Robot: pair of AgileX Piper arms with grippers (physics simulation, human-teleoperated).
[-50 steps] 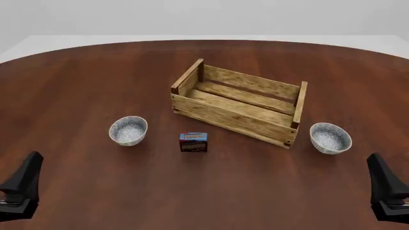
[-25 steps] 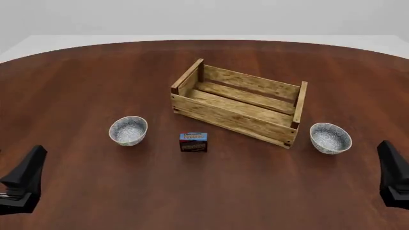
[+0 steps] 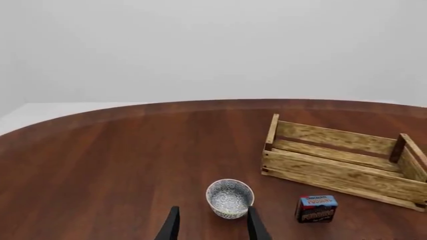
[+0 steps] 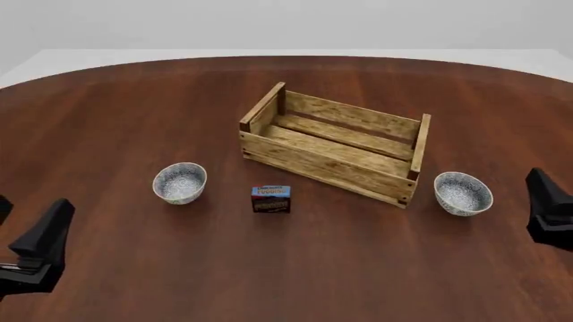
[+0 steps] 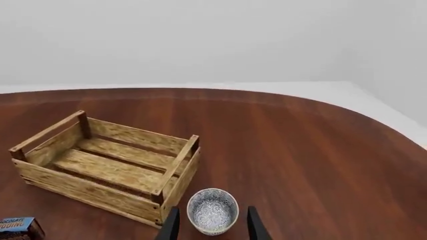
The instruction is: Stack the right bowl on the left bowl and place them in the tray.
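The left bowl (image 4: 180, 182), white with blue-grey speckles, stands upright on the table left of the tray (image 4: 323, 164), a slatted wooden crate. The right bowl (image 4: 463, 193), identical in look, stands just right of the tray's near right corner. My left gripper (image 4: 25, 231) is open and empty, near and to the left of the left bowl. In the left wrist view its fingertips (image 3: 257, 227) frame the left bowl (image 3: 230, 198) just ahead. My right gripper (image 4: 548, 208) is open and empty, right of the right bowl. In the right wrist view the right bowl (image 5: 213, 211) sits between the fingers (image 5: 171, 226).
A small dark pudding box (image 4: 270, 199) stands on the table between the two bowls, in front of the tray. It also shows in the left wrist view (image 3: 316, 208). The tray holds nothing and lies at an angle in the right wrist view (image 5: 80, 187).
Both grippers have moved forward over the table towards the bowls, the right one more. The bowls, tray and box have not moved.
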